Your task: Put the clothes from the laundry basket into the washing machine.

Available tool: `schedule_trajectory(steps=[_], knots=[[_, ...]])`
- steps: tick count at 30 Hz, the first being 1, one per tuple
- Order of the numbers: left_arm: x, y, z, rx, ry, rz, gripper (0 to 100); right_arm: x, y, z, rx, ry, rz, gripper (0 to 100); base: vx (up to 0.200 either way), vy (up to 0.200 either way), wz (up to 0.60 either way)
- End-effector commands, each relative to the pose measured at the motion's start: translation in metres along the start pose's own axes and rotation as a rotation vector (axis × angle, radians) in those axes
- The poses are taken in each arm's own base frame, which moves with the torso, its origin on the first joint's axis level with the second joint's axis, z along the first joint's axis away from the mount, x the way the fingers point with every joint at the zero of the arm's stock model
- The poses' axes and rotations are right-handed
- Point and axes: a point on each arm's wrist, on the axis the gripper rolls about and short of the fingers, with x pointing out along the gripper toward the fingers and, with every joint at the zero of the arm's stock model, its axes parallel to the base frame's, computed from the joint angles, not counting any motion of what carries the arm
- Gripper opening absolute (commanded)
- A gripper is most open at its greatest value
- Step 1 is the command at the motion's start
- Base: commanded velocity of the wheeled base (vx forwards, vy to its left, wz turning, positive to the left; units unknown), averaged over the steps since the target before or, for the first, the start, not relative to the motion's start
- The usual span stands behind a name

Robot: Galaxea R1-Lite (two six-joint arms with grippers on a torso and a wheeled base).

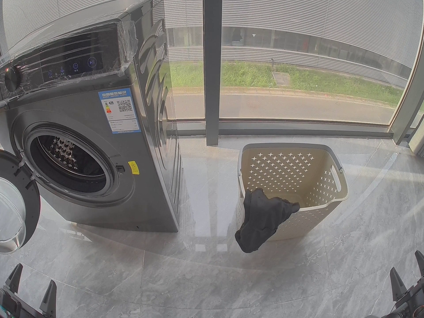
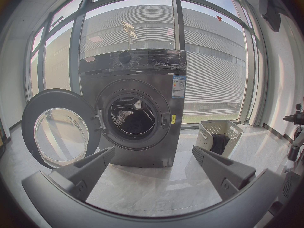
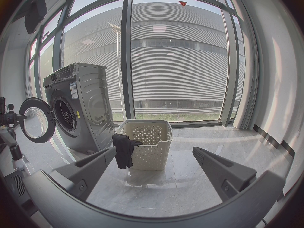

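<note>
left gripper: we see the left gripper (image 2: 153, 152) released, fingers spread wide with nothing between them, high above the floor (image 1: 212, 279) at the near left, facing the open washing machine.
right gripper: the right gripper (image 3: 153, 152) is likewise spread and empty, at the near right, well apart from the laundry basket.
clothes: we find one dark garment (image 1: 263, 221) draped over the near left rim of the basket. Part of it is tucked inside and the rest hangs down the outer wall toward the floor.
laundry basket: the laundry basket (image 1: 287, 166) is cream with star-shaped holes and a side handle. It stands upright on the floor, right of the machine and apart from it, near the window.
washing machine: the washing machine (image 1: 150, 124) is a grey front loader at the far left. Its round door (image 1: 17, 204) is swung open to the left and the drum (image 1: 70, 160) is exposed. Clear film covers the control panel.
floor: glossy pale marble tiles.
window: the window (image 1: 309, 45) is tall glass behind both, with grass and a building outside.
</note>
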Motion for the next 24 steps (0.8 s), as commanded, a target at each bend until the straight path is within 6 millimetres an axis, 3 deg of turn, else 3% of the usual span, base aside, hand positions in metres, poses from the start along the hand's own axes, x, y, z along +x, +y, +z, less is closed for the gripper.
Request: schedule_trajectory(steps=[1, 17, 24], knots=[[0.0000, 0.0001, -0.0044, 0.011, 0.000, 0.013, 100, -0.0005, 0.0000, -0.0027, 0.001, -0.006, -0.001, 100, 0.000, 0.000, 0.00], [-0.0001, -0.0002, -0.0038, 0.013, -0.003, -0.002, 100, -0.0003, -0.0001, -0.0030, 0.003, -0.006, -0.006, 100, 0.000, 0.000, 0.00], [-0.0001, -0.0001, -0.0038, 0.000, -0.003, -0.002, 100, 0.0003, -0.0002, -0.0035, 0.001, -0.014, -0.011, 100, 0.171, 0.000, 0.00]])
